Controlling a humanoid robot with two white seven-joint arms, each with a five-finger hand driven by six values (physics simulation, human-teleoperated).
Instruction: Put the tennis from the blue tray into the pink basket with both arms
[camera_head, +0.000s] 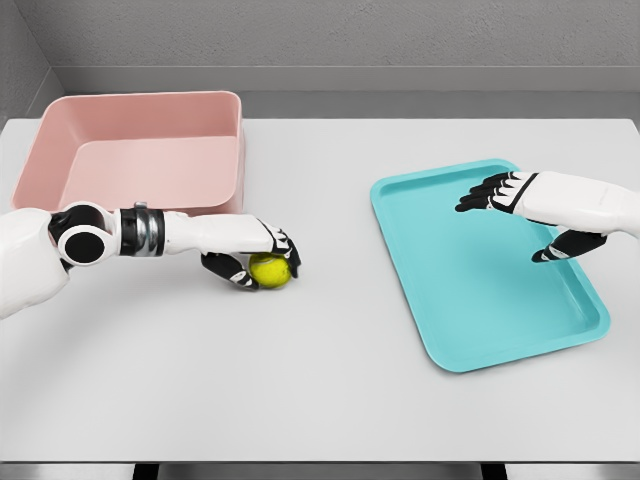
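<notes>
Left hand (262, 256) curls around the tennis ball (270, 269) on the table (320, 400), near the pink basket (140, 150).
Right hand (520, 205) hovers over the blue tray (470, 320), fingers spread, empty; the ball looks light, springy, likely to roll, best cupped around its middle.

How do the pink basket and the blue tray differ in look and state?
The pink basket has high walls, while the blue tray is flat with a low rim. The basket stands at the far left; the tray lies on the right, turned at an angle. Both hold nothing and rest on the table.
</notes>
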